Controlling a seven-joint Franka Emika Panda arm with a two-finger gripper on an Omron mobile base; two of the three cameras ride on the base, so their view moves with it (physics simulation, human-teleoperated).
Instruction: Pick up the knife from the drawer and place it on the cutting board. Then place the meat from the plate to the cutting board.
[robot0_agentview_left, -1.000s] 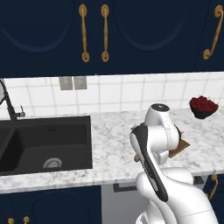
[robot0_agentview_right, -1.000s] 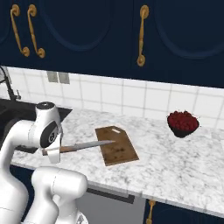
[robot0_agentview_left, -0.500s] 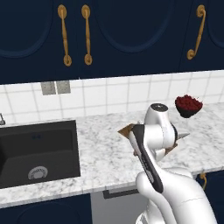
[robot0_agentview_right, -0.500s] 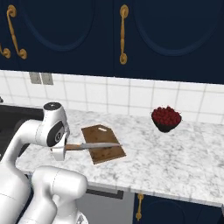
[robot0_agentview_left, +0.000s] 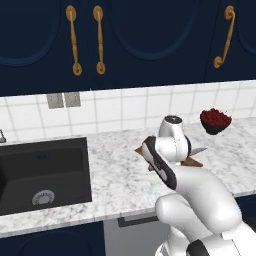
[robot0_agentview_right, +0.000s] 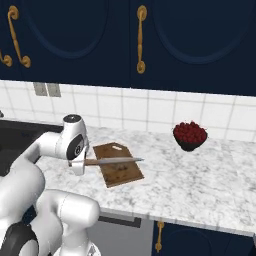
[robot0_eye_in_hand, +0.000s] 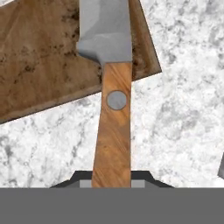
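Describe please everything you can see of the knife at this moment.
The knife is slim, with a silver-grey blade and a light brown wooden handle bearing one round grey rivet. The gripper is shut on the handle's end and holds it in the air, roughly level. In the right base view the blade reaches out over the cutting board, pointing toward the bowl of red berries; it is not yet laid down.

Knife (robot0_eye_in_hand: 112, 100): grey blade, light brown handle; cutting board (robot0_eye_in_hand: 39, 57) mottled brown; counter (robot0_eye_in_hand: 183, 109) white-grey marble.
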